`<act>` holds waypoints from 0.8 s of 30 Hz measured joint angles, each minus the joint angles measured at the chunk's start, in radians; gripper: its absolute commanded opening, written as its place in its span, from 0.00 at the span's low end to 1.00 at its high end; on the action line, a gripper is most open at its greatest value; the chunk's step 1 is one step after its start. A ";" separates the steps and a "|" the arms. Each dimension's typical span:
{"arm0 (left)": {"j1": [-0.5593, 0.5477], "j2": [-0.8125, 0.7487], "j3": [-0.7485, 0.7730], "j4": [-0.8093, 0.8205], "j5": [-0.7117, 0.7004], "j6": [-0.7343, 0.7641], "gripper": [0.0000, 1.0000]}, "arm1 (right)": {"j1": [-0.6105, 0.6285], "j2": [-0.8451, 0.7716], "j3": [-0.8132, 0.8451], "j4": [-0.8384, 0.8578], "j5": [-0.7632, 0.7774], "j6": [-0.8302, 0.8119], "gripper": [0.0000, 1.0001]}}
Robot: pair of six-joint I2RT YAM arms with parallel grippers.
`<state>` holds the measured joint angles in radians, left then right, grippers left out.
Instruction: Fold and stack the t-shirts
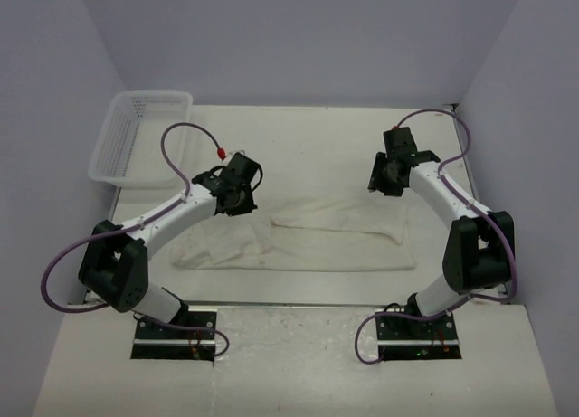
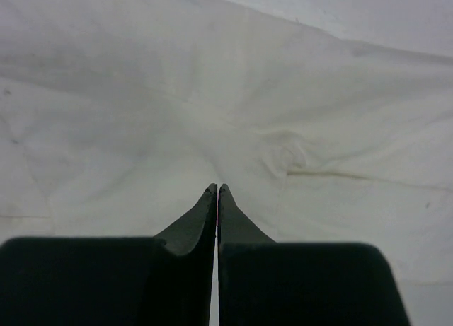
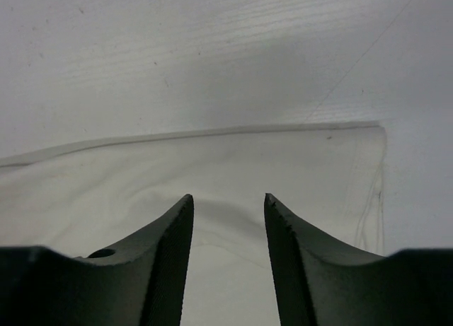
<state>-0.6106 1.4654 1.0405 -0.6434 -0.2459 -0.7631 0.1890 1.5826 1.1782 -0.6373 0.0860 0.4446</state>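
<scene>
One cream t-shirt [image 1: 308, 241] lies on the table [image 1: 308, 137] between the two arms, folded into a long, wrinkled band with its right end squared off and its left end rumpled. The left gripper [image 2: 217, 191] is clenched tight with its tips above the cloth; I see no fold caught between them. The right gripper [image 3: 228, 199] stands released above the hem. The table is off-white, a white mesh basket [image 1: 154, 95] sits at its far left corner, and pale lilac walls [image 1: 298, 37] close it in.

The shirt [image 1: 317, 245] is soft matt cloth, cream and creased. The table [image 1: 317, 137] looks smooth and matt; the basket [image 1: 110, 156] is white plastic mesh, the fingers [image 3: 166, 262] matt black.
</scene>
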 measured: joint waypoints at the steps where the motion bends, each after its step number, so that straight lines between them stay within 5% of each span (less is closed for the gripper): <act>1: 0.033 0.027 0.024 -0.005 0.003 0.009 0.00 | 0.000 0.000 0.000 -0.002 0.003 0.000 0.44; 7: 0.114 0.181 0.148 -0.018 -0.001 0.049 0.00 | -0.001 0.008 -0.012 -0.006 0.063 0.024 0.59; 24: 0.226 0.211 0.106 -0.023 0.042 0.081 0.00 | -0.191 0.089 -0.074 -0.043 0.104 0.049 0.58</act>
<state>-0.3847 1.6764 1.1465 -0.6666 -0.2043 -0.6823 -0.0021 1.6711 1.1042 -0.6804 0.1898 0.4938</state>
